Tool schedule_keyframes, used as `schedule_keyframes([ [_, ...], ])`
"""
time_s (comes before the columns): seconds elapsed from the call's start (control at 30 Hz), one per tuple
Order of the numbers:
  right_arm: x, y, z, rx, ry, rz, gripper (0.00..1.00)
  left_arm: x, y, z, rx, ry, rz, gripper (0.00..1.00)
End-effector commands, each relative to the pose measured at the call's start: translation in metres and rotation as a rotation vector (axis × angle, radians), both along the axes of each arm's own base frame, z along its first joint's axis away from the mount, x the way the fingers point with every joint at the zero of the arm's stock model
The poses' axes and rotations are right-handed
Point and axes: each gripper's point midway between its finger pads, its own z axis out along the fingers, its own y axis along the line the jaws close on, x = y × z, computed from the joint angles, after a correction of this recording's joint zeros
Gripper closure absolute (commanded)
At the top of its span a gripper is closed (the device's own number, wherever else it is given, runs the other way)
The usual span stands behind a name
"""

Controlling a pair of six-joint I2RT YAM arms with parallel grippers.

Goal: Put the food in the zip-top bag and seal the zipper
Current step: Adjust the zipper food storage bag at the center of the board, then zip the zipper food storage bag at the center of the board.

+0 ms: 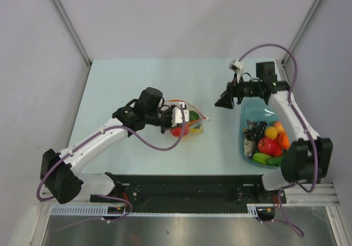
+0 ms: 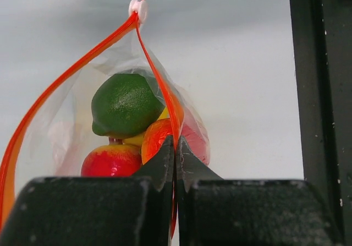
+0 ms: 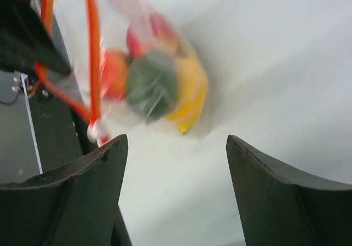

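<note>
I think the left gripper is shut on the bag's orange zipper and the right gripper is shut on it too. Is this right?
Not fully. The left gripper is shut on the zipper, but the right gripper is open and holds nothing, as the right wrist view shows.

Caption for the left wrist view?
Left end effector pinches the red-orange zipper strip of a clear plastic bag holding glossy toy fruit.

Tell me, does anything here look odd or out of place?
Nothing is spilled or broken. The one thing that stands out is the orange zipper of the bag: it gapes in a wide loop, with the left gripper pinching one side. More toy food sits in the teal tub.
</note>
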Motion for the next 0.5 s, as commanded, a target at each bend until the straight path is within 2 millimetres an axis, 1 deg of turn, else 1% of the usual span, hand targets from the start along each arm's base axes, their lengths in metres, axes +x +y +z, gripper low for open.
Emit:
schedule_keyframes([
  [0.0,-0.029,-0.014,-0.005,-0.042,-0.237,0.011,0.25,0.003,-0.006,0.017,-0.096,0.064,0.028,1.00],
  [0.03,-0.030,-0.016,-0.008,-0.039,-0.281,0.005,0.25,0.003,-0.007,0.017,-0.096,0.072,0.029,1.00],
  [0.07,-0.043,-0.018,-0.016,-0.040,-0.300,0.003,0.28,0.004,-0.007,0.018,-0.100,0.075,0.030,1.00],
  [0.1,-0.047,-0.017,-0.021,-0.041,-0.319,0.010,0.30,0.005,-0.007,0.019,-0.104,0.076,0.032,1.00],
  [0.13,-0.044,-0.015,-0.017,-0.035,-0.376,0.008,0.32,0.004,-0.007,0.018,-0.100,0.083,0.030,1.00],
  [0.17,-0.050,-0.013,-0.024,-0.032,-0.382,0.008,0.35,0.003,-0.007,0.019,-0.099,0.083,0.026,1.00],
  [0.2,-0.044,-0.011,-0.019,-0.028,-0.433,-0.005,0.36,0.004,-0.007,0.019,-0.099,0.078,0.025,1.00],
  [0.27,-0.042,-0.006,-0.020,-0.013,-0.426,-0.029,0.38,0.004,-0.006,0.019,-0.095,0.077,0.022,1.00],
  [0.3,-0.042,0.002,-0.017,0.000,-0.445,-0.013,0.38,0.004,-0.006,0.018,-0.094,0.076,0.021,1.00],
  [0.4,-0.044,0.017,-0.017,0.005,-0.465,0.023,0.39,0.005,-0.006,0.019,-0.090,0.072,0.023,1.00],
  [0.47,-0.044,0.022,-0.019,-0.009,-0.488,0.041,0.42,0.005,-0.006,0.019,-0.090,0.072,0.023,1.00],
])
